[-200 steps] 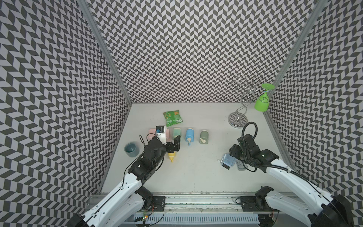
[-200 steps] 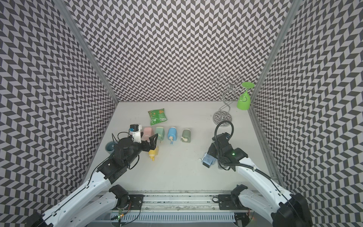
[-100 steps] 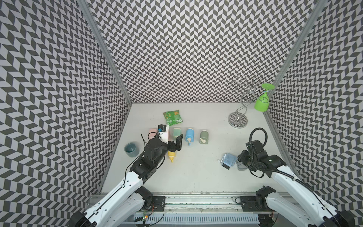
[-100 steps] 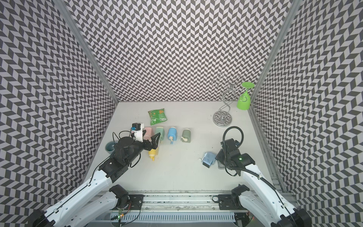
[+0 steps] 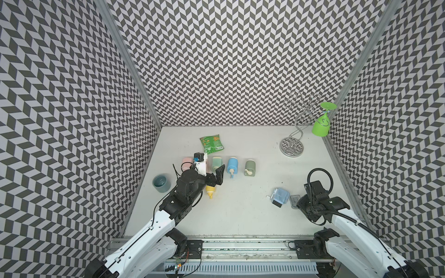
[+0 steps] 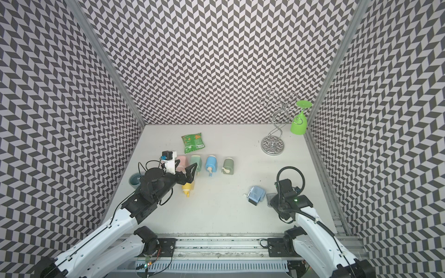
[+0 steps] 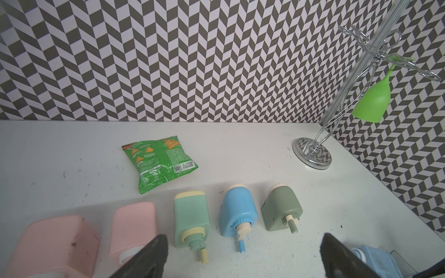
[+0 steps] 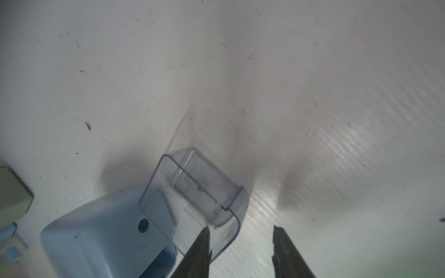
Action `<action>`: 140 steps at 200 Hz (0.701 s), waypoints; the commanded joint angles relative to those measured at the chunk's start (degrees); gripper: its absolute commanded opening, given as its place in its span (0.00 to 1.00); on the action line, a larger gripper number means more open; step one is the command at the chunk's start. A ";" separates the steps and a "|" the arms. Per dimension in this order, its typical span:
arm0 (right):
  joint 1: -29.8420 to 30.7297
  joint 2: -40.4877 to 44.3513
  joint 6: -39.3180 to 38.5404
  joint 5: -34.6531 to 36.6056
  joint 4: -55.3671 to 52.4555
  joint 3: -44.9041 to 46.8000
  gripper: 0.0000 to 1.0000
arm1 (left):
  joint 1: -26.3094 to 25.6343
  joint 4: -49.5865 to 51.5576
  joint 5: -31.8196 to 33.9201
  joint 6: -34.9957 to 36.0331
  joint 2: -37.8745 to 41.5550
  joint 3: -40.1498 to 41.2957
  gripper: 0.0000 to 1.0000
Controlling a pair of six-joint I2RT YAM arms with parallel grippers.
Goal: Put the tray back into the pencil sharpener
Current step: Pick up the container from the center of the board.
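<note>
- Both top views: left fingers spread wide, empty, held above the counter. The right arm covers its own tips. The clear tray lies on the counter right at that arm's tip, just beside the blue pencil sharpener, outside it.
- Left wrist: left fingers wide apart, nothing between them. A row of pastel sharpeners lies on the counter beyond the tips.
- Right wrist: right fingers narrowed, gap visible. One tip sits at the tray rim; contact cannot be told. The other hangs over bare counter, clear of the tray. No grip seen. The blue pencil sharpener lies beside the tray, away from the free finger.
</note>
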State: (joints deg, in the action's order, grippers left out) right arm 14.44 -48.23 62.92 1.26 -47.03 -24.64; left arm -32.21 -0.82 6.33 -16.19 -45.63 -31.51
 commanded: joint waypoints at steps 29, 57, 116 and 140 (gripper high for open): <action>-0.97 -0.88 2.98 -1.10 4.97 1.50 0.26 | 0.23 -1.03 -0.26 -0.69 0.58 0.36 1.00; -1.73 -0.99 3.61 -1.65 6.24 2.73 0.22 | 0.21 -0.62 0.08 -0.43 0.39 0.05 0.99; -4.52 0.14 3.21 -1.56 6.65 3.74 0.09 | 0.21 0.17 0.77 -0.09 0.55 -0.26 0.99; -7.14 0.96 1.22 -1.14 6.08 2.87 0.05 | 0.21 0.29 1.14 -0.07 0.63 -0.23 1.00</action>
State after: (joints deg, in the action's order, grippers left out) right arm 9.41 -48.60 65.43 -0.91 -41.71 -21.15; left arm -32.21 -0.78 6.66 -16.51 -45.65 -31.40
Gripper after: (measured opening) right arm 0.071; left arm 0.995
